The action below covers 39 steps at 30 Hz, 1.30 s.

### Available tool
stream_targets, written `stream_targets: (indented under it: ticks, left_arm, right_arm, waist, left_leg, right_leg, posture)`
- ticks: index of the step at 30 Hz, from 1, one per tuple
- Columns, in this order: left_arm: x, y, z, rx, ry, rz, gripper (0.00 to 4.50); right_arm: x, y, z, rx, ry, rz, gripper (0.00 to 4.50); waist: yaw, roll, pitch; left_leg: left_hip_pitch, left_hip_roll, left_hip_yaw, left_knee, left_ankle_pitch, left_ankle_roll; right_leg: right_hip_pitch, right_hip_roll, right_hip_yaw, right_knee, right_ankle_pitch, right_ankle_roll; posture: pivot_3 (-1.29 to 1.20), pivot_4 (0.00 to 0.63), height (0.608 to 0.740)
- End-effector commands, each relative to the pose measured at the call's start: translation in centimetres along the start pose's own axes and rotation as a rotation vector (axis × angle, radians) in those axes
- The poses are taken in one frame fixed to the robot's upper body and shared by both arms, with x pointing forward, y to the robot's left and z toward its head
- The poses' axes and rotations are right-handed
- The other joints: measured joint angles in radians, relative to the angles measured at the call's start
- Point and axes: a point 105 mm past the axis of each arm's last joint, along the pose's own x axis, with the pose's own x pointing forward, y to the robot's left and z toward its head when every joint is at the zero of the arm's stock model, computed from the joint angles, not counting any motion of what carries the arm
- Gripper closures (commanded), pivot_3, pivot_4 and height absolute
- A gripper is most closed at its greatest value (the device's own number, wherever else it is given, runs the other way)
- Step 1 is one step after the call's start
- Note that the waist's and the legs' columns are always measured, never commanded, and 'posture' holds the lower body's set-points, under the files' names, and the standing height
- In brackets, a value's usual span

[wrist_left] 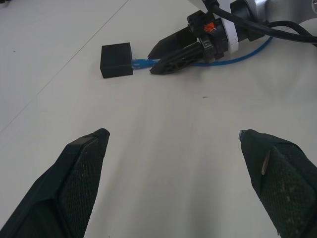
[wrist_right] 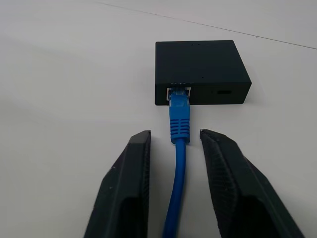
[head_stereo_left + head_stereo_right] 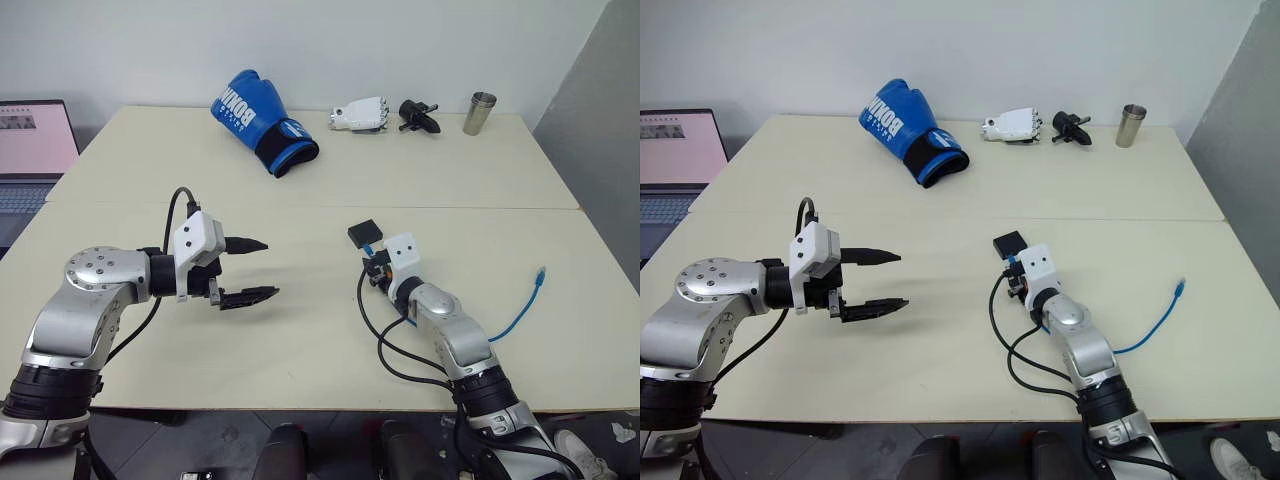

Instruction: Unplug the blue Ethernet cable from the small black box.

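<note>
The small black box [image 2: 200, 72] sits flat on the bench [image 3: 300, 200], about mid-bench, a bit to the robot's right. The blue Ethernet cable [image 2: 178, 148] is plugged into its near side. The rest of the cord runs back under the right arm and curls out to the far right, where its free plug tip lies on the bench.

Right end effector [image 2: 174, 173] is low on the bench, just behind the plug. Its two black fingers [image 2: 126, 188] sit on each side of the cord w/ small gaps showing, so not clenched on it yet, only partly closed around it. Left end effector [image 3: 247, 270] hangs above the bench, well apart from the box, jaws spread wide, holding nothing.

How it handles, my guess: box looks light and smooth, so it will prob. slide if you just tug the cord. Cord is thin and bendy. The plug boot is the stiffer bit, best place to pinch, close to the box. Plug likely has a tiny clip, can't see it. Other end effector should pin the box down.

Views: right wrist view shows the plug seated in the port and the gaps by the fingers. Head views show parts of the cord and its loose far end. Left wrist view shows the box and right fingers from the side.
</note>
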Motion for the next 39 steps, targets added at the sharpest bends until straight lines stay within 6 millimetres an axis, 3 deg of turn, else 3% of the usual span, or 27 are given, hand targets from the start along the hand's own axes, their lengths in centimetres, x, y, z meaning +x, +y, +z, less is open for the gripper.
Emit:
stream_targets:
  ticks: [1, 3, 7, 11, 15, 18, 24, 35, 39]
  left_arm:
    - [0.2, 0.4, 0.8, -0.010, -0.037, 0.012, 0.00]
    - [0.1, 0.7, 0.8, -0.056, -0.063, 0.029, 0.00]
    - [-0.3, 1.4, 0.5, -0.202, -0.109, 0.047, 0.00]
    - [-0.6, 1.7, 0.2, -0.357, -0.148, 0.036, 0.00]
    - [-0.5, 1.3, 0.9, -0.552, -0.234, -0.052, 0.00]
    - [-0.1, 0.9, 2.1, -0.606, -0.274, -0.108, 0.00]
    - [0.9, 0.6, 2.9, -0.646, -0.292, -0.164, 0.00]
    - [1.7, -0.2, 2.7, -0.669, -0.279, -0.213, 0.00]
    - [1.9, -0.3, 2.4, -0.676, -0.273, -0.223, 0.60]
  right_arm:
    - [0.3, -0.8, 1.2, -0.022, -0.044, -0.004, 3.94]
    - [0.2, -0.9, 1.5, -0.029, -0.055, 0.010, 4.38]
    - [-0.9, 0.3, 3.4, -0.094, -0.126, 0.157, 4.40]
    - [-2.8, 1.5, 5.3, -0.427, -0.240, 0.302, 4.40]
    - [-4.8, 3.0, 7.2, -0.900, -0.389, 0.455, 4.40]
    - [-5.4, 4.0, 7.6, -1.042, -0.437, 0.570, 4.40]
    - [-5.7, 5.2, 9.1, -1.133, -0.506, 0.674, 4.40]
    - [-5.1, 5.7, 10.7, -1.109, -0.555, 0.668, 4.40]
    - [-5.2, 6.1, 10.9, -1.098, -0.569, 0.671, 4.40]
  waist:
    - [0.000, 0.000, 0.000]
    - [0.000, 0.000, 0.000]
    - [0.000, 0.000, 0.000]
    - [0.000, 0.000, 0.000]
    - [-0.001, 0.000, 0.000]
    - [-0.002, 0.000, 0.000]
    - [-0.002, 0.000, 0.000]
    - [0.001, 0.000, 0.000]
    - [0.001, 0.000, 0.000]
  left_leg:
    - [0.000, 0.000, 0.000, 0.000, 0.000, 0.000]
    - [0.000, 0.000, 0.000, 0.000, 0.000, 0.000]
    - [0.000, 0.000, 0.000, 0.000, 0.000, 0.000]
    - [0.000, 0.000, 0.000, 0.000, 0.000, 0.000]
    - [0.000, -0.001, 0.000, 0.000, 0.000, 0.000]
    - [0.000, 0.000, -0.001, 0.001, 0.000, 0.000]
    - [0.000, 0.000, -0.001, 0.002, 0.000, 0.000]
    - [0.000, 0.000, -0.001, 0.002, 0.000, 0.000]
    - [0.000, 0.000, -0.001, 0.002, 0.000, 0.000]
  right_leg:
    - [0.000, 0.000, 0.000, 0.000, 0.000, 0.000]
    - [0.000, 0.000, 0.000, 0.000, 0.000, 0.000]
    - [0.000, 0.000, 0.000, 0.000, 0.000, 0.000]
    - [0.000, 0.000, -0.001, 0.000, 0.000, 0.000]
    - [0.000, 0.000, -0.001, 0.000, 0.000, 0.000]
    - [0.001, 0.000, -0.001, 0.000, 0.000, 0.000]
    - [0.001, 0.000, -0.001, 0.000, 0.000, 0.000]
    - [0.001, 0.000, -0.001, 0.000, 0.000, 0.000]
    - [0.001, -0.001, -0.001, 0.000, 0.000, 0.000]
  posture:
    - [0.00, 0.150, 0.740]
    - [0.00, 0.150, 0.740]
    - [0.00, 0.150, 0.740]
    - [0.00, 0.150, 0.740]
    - [0.00, 0.150, 0.740]
    - [0.00, 0.150, 0.740]
    - [0.00, 0.150, 0.740]
    - [0.00, 0.150, 0.740]
    - [0.00, 0.150, 0.740]
